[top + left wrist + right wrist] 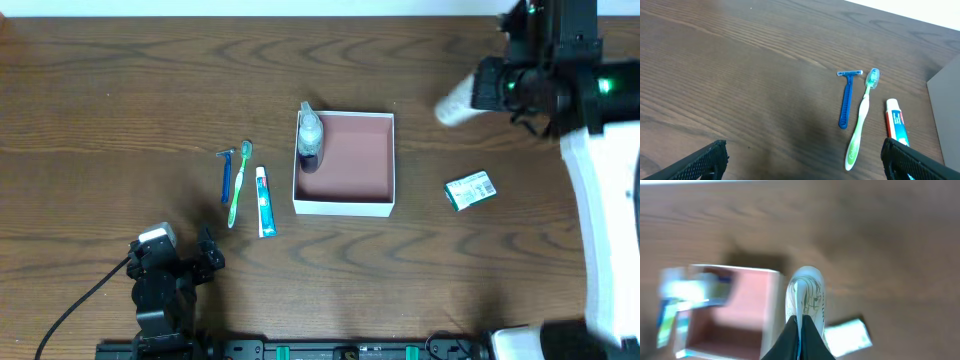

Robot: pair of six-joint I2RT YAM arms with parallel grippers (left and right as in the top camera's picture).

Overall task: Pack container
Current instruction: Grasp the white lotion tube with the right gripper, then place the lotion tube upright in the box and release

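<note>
The left gripper [208, 255] hovers empty with its jaws spread wide, near a blue plastic razor [845, 102], a green toothbrush [860, 120] and a white toothpaste tube [896, 122]; just right of these sits the square shallow white cardboard container [345, 207], a clear bottle [311, 138] against its left wall; it is probably light, thin-walled and apt to slide, best steadied by a rim; further right lies a green-and-white packet [470, 190]; the right gripper [800, 325] is clamped on a white squeeze tube [807, 292].

The left arm [160, 290] is showing a black body topped by a pale grey block [155, 238] and trailing a black cable [85, 300], the left pincer [802, 162] is showing black ridged fingers [702, 162], and the right arm [605, 190] is wearing a smooth white shell below a black wrist where a green light [603, 87] is glowing.
</note>
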